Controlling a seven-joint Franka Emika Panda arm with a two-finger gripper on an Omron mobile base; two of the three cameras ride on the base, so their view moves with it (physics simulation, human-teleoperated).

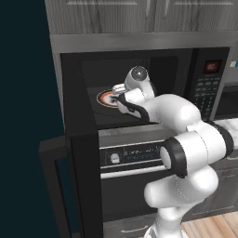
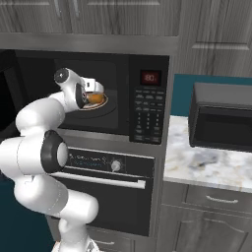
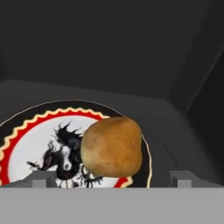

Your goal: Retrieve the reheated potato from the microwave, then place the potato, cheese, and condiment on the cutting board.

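The microwave (image 2: 150,98) stands open, its door (image 1: 79,153) swung out to the left. Inside, a golden-brown potato (image 3: 112,146) lies on the right part of a white plate (image 3: 30,148) with a red and yellow rim and a black figure. The same potato (image 2: 97,98) shows orange under my hand in the right base view. My gripper (image 3: 112,178) is open inside the cavity, its fingertips (image 3: 43,178) standing wide on either side of the potato and just short of it, holding nothing. The cheese, condiment and cutting board are out of view.
A black oven (image 2: 106,170) with a silver bar handle sits right under the microwave. To the right a marble counter (image 2: 211,167) carries a black box appliance (image 2: 221,120). Grey cabinets (image 1: 139,14) hang above. The open microwave door (image 2: 7,98) bounds the left side.
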